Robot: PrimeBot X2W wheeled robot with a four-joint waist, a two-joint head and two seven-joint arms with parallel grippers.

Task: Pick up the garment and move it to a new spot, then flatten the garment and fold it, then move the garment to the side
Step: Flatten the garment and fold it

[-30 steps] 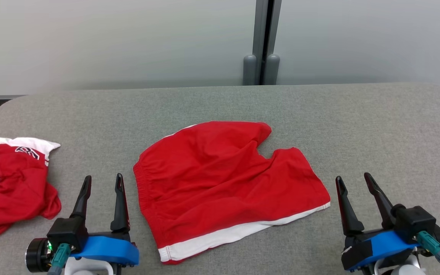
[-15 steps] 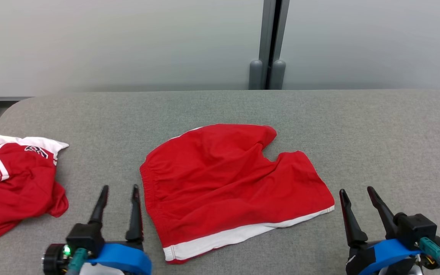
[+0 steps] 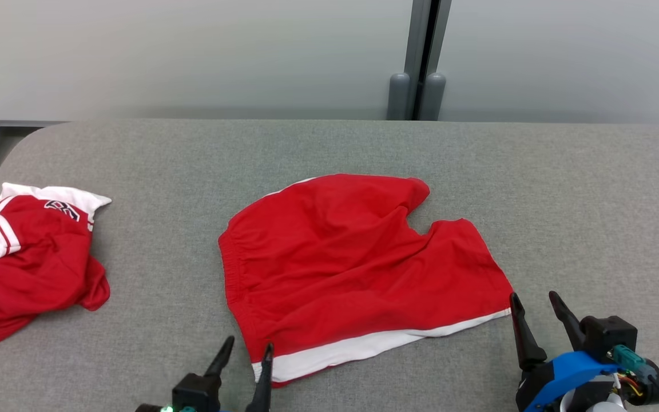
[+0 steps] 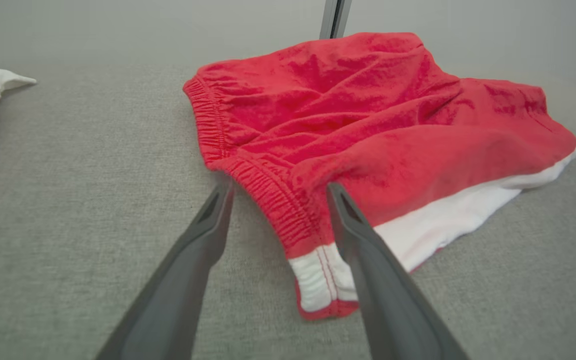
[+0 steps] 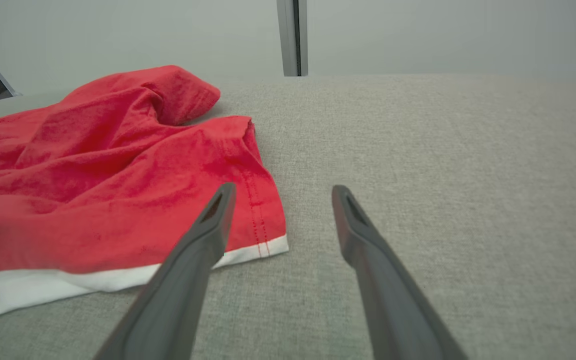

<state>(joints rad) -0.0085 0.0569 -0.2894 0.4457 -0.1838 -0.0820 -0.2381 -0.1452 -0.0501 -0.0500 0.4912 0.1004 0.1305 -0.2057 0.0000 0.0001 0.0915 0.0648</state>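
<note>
Plainly poised to pinch, both gaped empty. The left gripper [image 3: 249,343] straddled the shorts' [image 3: 358,269] waistband corner; the right gripper [image 3: 533,296] flanked the hem.

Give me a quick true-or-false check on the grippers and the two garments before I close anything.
1. The left gripper and the right gripper are both open and empty. True.
2. The red shorts hang from the right gripper. False: they lie wrinkled on the grey table, ungripped.
3. In the left wrist view, the shorts' waistband corner sits between the left gripper's fingers. True.
4. The red-and-white jersey lies to the robot's right of the shorts. False: it lies crumpled to their left, apart from them.
5. The right gripper's tips are beside the shorts' white-striped hem corner. True.
</note>
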